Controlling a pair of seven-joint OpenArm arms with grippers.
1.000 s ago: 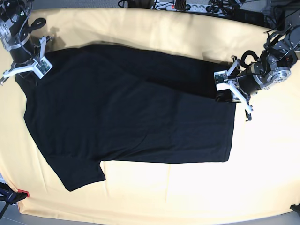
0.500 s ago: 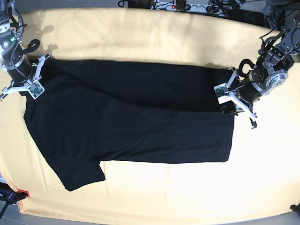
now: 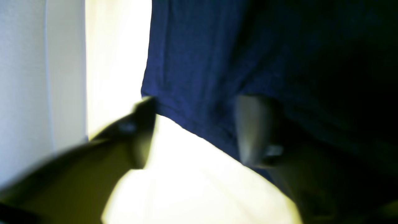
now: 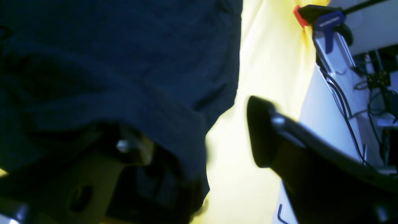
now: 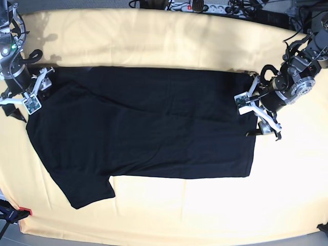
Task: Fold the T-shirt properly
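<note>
The black T-shirt (image 5: pixel 143 133) lies spread flat, plain side up, on the pale yellow table cloth (image 5: pixel 169 46), with one sleeve at the front left. My left gripper (image 5: pixel 254 110) is at the shirt's right edge near its far corner. In the left wrist view the left gripper (image 3: pixel 197 130) is open, with the shirt's corner (image 3: pixel 199 77) reaching between the fingers. My right gripper (image 5: pixel 32 95) is at the shirt's far left corner. In the right wrist view the right gripper (image 4: pixel 199 149) is open, and the cloth (image 4: pixel 124 77) drapes over one finger.
A power strip and cables (image 5: pixel 205 7) lie along the table's back edge. A red and blue clamp (image 4: pixel 323 18) holds the table cloth at a corner and also shows in the base view (image 5: pixel 18 212). Yellow cloth surrounds the shirt on all sides.
Both grippers drew the shirt's far edge taut, so its slanted far edge now lies straight. The jaws now stand apart at the two far corners.
</note>
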